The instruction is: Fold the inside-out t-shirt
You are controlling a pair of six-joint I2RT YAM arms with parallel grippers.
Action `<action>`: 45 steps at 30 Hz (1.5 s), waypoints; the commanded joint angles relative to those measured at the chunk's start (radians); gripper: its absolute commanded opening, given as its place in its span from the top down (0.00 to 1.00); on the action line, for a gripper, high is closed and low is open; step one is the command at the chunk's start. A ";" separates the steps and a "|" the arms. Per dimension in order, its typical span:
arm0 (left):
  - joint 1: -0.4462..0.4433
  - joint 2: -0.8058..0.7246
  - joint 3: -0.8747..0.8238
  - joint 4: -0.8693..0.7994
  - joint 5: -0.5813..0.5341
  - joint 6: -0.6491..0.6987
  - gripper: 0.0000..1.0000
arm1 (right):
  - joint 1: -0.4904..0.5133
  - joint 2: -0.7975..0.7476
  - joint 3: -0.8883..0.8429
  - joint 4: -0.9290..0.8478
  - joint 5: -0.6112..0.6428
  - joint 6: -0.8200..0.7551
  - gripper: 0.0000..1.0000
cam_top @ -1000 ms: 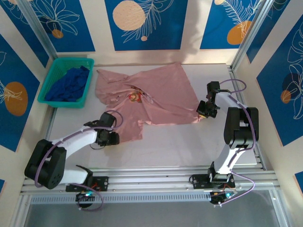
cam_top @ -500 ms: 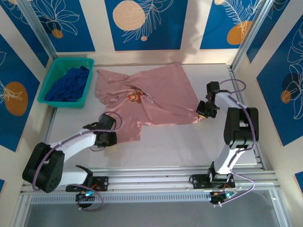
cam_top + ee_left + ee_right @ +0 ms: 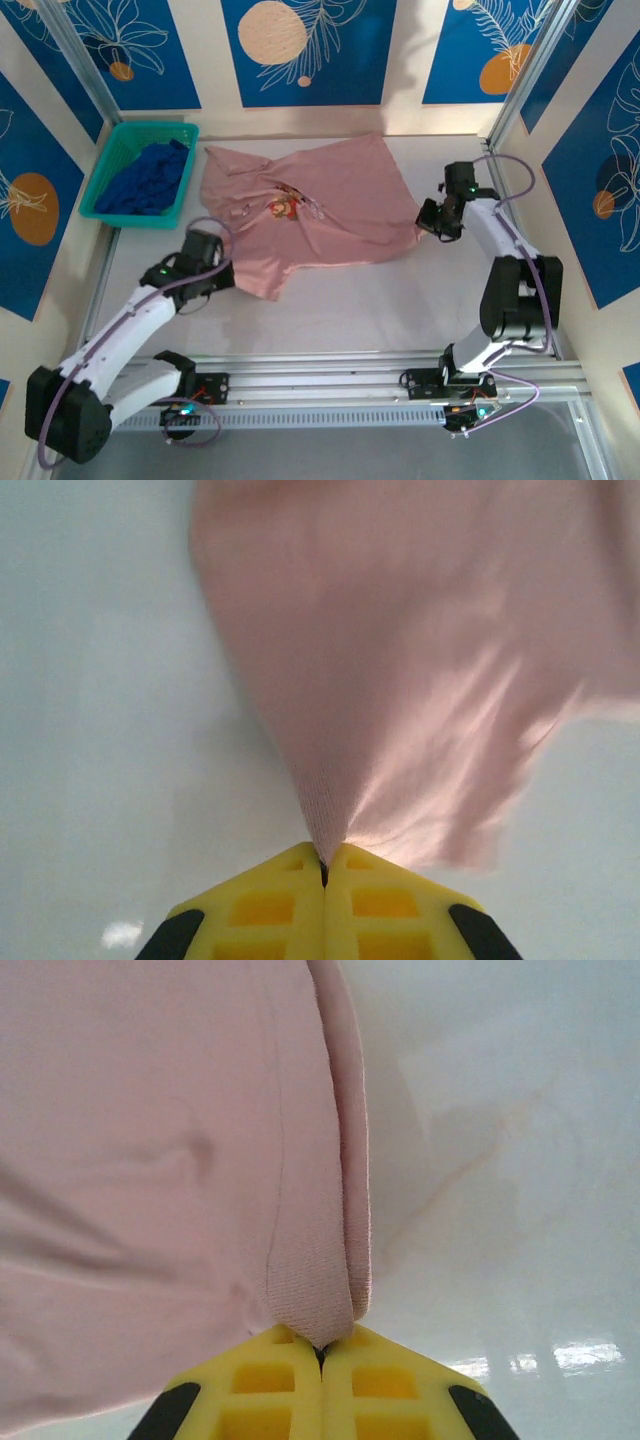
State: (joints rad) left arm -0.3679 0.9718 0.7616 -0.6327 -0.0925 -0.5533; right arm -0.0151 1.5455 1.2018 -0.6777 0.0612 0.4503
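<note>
Left gripper [image 3: 323, 865]: yellow fingers pinched tight on the near-left edge of the dusty-pink t-shirt [image 3: 340, 205]. Right gripper [image 3: 322, 1348]: clamped on the shirt's right hem. The shirt lies rumpled across the far middle of the white table [image 3: 380, 310], small print facing up. Far left, a green basket [image 3: 112, 160] holds a dark blue garment [image 3: 148, 180].

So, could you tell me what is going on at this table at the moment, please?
Two robot arms are working on a dusty-pink t-shirt lying on the white table. The left gripper is shut on the shirt's near-left corner, and the right gripper is shut on a hemmed edge at its right side. The shirt is rumpled and not yet folded, with its small print facing up. A dark blue garment sits in the green basket at the far left.
</note>
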 commanded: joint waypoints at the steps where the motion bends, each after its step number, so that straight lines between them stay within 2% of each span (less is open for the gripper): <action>1: 0.041 -0.045 0.261 -0.072 -0.091 0.109 1.00 | -0.007 -0.118 0.161 0.005 -0.084 0.038 0.98; 9: 0.042 -0.003 0.937 -0.126 -0.188 0.297 1.00 | -0.009 -0.323 0.563 -0.099 0.011 0.023 1.00; 20: 0.043 0.166 1.684 -0.278 -0.157 0.458 1.00 | -0.009 -0.478 1.006 -0.274 0.071 -0.031 1.00; 25: 0.041 0.201 1.734 -0.235 -0.224 0.512 1.00 | -0.010 -0.497 1.088 -0.301 0.064 -0.047 1.00; 29: 0.031 0.354 1.852 -0.257 -0.354 0.587 1.00 | -0.009 -0.470 1.092 -0.301 0.092 -0.076 1.00; 32: 0.037 0.479 1.893 -0.226 -0.384 0.625 1.00 | -0.009 -0.436 1.045 -0.264 0.122 -0.099 1.00; 34: 0.062 0.555 1.898 -0.193 -0.369 0.626 1.00 | -0.009 -0.408 0.983 -0.205 0.143 -0.118 1.00; 38: 0.179 0.739 1.897 -0.169 -0.242 0.542 1.00 | -0.009 -0.285 0.876 -0.100 0.188 -0.154 1.00; 40: 0.208 0.846 1.895 -0.148 -0.197 0.520 1.00 | -0.009 -0.196 0.814 -0.030 0.198 -0.162 1.00; 44: 0.233 1.133 1.897 -0.038 -0.115 0.478 1.00 | -0.005 0.072 0.757 0.123 0.210 -0.158 0.97; 45: 0.236 1.223 1.905 0.010 -0.102 0.461 0.95 | -0.002 0.170 0.783 0.144 0.215 -0.149 0.94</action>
State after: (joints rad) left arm -0.1513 2.0327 2.6579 -0.7345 -0.2699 -0.0391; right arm -0.0196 1.5372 1.9888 -0.6529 0.2234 0.3138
